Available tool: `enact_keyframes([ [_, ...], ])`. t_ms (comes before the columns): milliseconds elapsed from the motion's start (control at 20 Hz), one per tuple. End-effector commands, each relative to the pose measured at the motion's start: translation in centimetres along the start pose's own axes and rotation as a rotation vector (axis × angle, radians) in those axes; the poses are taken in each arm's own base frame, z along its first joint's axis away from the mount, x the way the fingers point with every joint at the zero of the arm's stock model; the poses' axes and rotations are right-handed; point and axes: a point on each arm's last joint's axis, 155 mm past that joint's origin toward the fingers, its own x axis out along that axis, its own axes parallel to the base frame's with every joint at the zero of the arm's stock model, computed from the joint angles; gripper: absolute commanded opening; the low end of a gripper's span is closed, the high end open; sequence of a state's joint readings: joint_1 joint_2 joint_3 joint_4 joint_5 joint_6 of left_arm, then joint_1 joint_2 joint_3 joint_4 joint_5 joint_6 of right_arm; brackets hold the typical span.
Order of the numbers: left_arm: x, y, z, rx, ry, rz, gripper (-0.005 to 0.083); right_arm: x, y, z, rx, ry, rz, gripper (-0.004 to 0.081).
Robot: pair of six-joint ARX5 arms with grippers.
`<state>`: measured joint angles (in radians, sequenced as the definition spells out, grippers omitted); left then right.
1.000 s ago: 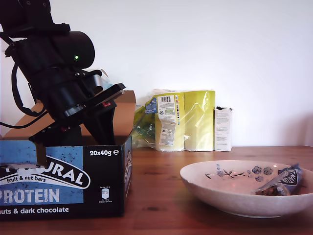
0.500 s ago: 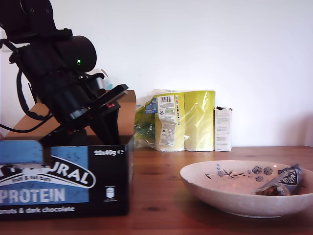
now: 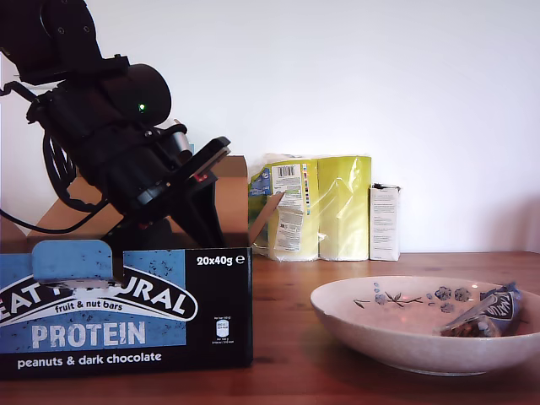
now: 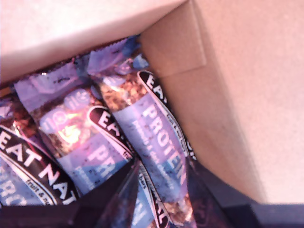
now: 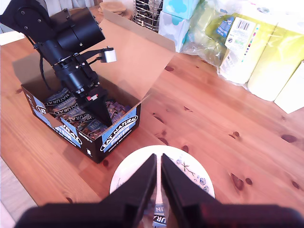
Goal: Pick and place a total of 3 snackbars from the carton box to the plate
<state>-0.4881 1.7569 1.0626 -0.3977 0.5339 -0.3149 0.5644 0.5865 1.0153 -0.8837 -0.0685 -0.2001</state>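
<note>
Snackbars fill the carton box, where my first gripper reaches down with its fingers astride one wrapper; whether they clamp it I cannot tell. My second gripper hangs nearly shut and empty above the plate, which holds one bar.

My second gripper hangs high above the plate, jaws nearly together, nothing between them. The other arm reaches down into the open carton box among snackbars on the wooden table
</note>
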Motion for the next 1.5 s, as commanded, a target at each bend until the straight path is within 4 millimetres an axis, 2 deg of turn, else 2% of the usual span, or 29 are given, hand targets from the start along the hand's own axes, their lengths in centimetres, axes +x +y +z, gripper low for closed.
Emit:
enact_keyframes([
  [0,1.1,0.4,-1.0,-0.034,0.035,-0.024,0.0249,0.5,0.0,-0.7,0.004,0.018,0.000,-0.0013],
  [450,0.6,-0.4,-0.7,-0.038,0.029,-0.049,0.0228,0.5,0.0,-0.7,0.004,0.020,0.001,-0.0013],
  [550,-0.4,0.4,-0.6,-0.044,0.019,0.023,0.0194,0.5,0.1,-0.8,0.004,0.023,0.001,-0.0013],
  [750,-4.1,2.0,0.3,-0.011,-0.058,0.204,0.0203,0.5,0.1,-1.0,0.004,0.030,0.003,-0.0013],
  [850,-5.4,3.2,0.0,-0.007,-0.068,0.297,0.0203,0.5,0.1,-1.0,0.004,0.030,0.003,-0.0013],
  [1050,-6.2,4.7,-1.4,-0.030,-0.026,0.380,0.0203,0.5,0.1,-1.1,0.003,0.033,0.004,-0.0013],
  [1350,-6.6,5.7,-1.5,-0.036,-0.027,0.436,0.0203,0.5,0.2,-1.3,0.004,0.040,0.005,-0.0013],
  [1450,-7.1,6.8,-1.8,-0.041,-0.023,0.502,0.0206,0.5,0.2,-1.3,0.004,0.040,0.005,-0.0013],
])
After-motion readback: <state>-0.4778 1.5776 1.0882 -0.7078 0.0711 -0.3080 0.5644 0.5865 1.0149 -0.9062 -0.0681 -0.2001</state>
